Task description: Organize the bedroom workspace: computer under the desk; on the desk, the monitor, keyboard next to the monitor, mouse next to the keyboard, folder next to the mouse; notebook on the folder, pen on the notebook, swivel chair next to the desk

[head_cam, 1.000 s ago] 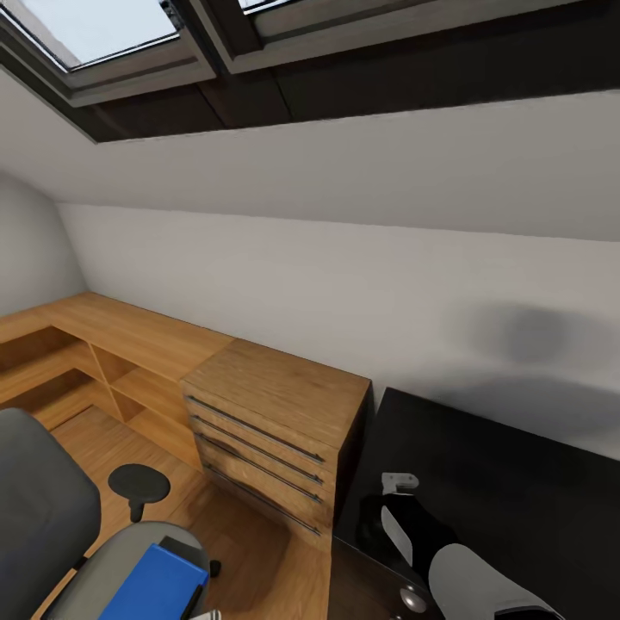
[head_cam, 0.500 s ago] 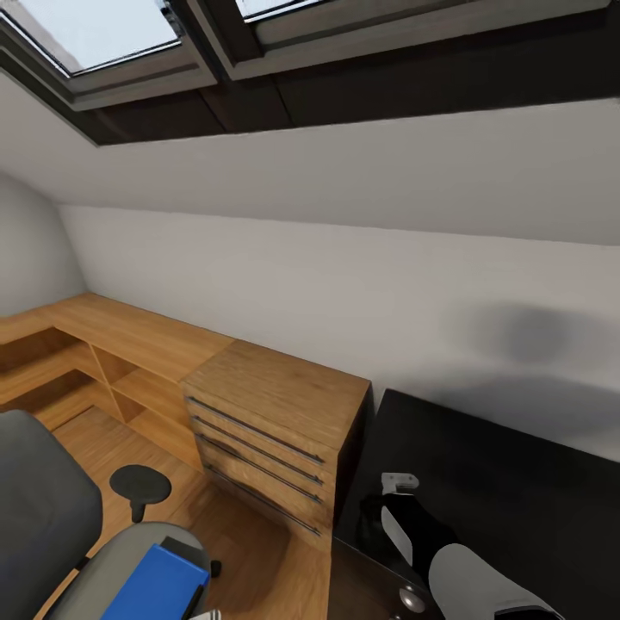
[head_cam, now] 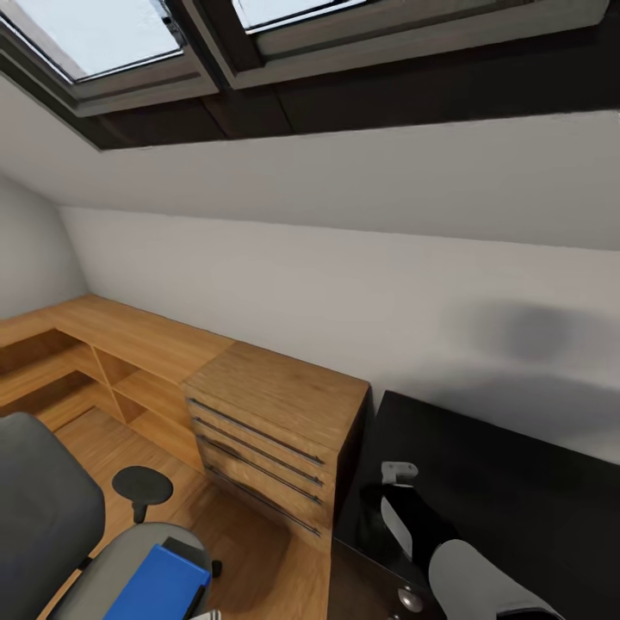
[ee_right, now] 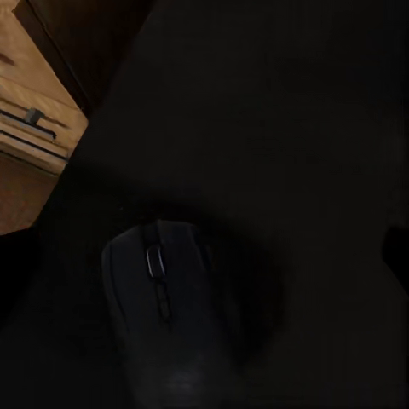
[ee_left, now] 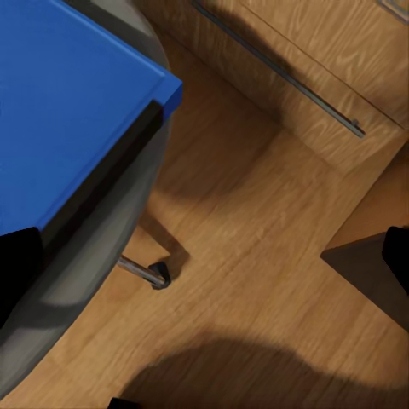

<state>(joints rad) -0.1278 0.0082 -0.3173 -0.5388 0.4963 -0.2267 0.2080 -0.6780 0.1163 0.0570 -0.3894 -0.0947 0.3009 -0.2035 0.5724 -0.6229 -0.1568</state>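
The blue folder (head_cam: pixel 159 585) lies on the seat of the grey swivel chair (head_cam: pixel 43 517) at the lower left of the head view. My left gripper (ee_left: pixel 204 273) hovers open above the folder's (ee_left: pixel 60 102) corner and the floor, its dark fingertips (ee_left: pixel 17 264) at the picture's edges. The glossy black desk (head_cam: pixel 517 482) fills the lower right. My right gripper (ee_right: pixel 204 256) stands open just over the desk top (ee_right: pixel 281 111), with the small black mouse (ee_right: pixel 162 315) resting on the desk below it. In the head view my right arm (head_cam: pixel 465 568) reaches over the desk's near left corner.
Low oak cabinets (head_cam: pixel 129 344) and an oak drawer chest (head_cam: pixel 267 430) run along the grey wall to the left of the desk. A skylight (head_cam: pixel 103 34) sits in the sloped ceiling. Oak floor (ee_left: pixel 256 281) lies between chair and chest. The chair's black armrest (head_cam: pixel 142 484) stands beside the seat.
The right wrist has risen slightly over the desk corner. The head view has tilted up a little. The chair and folder stay put.
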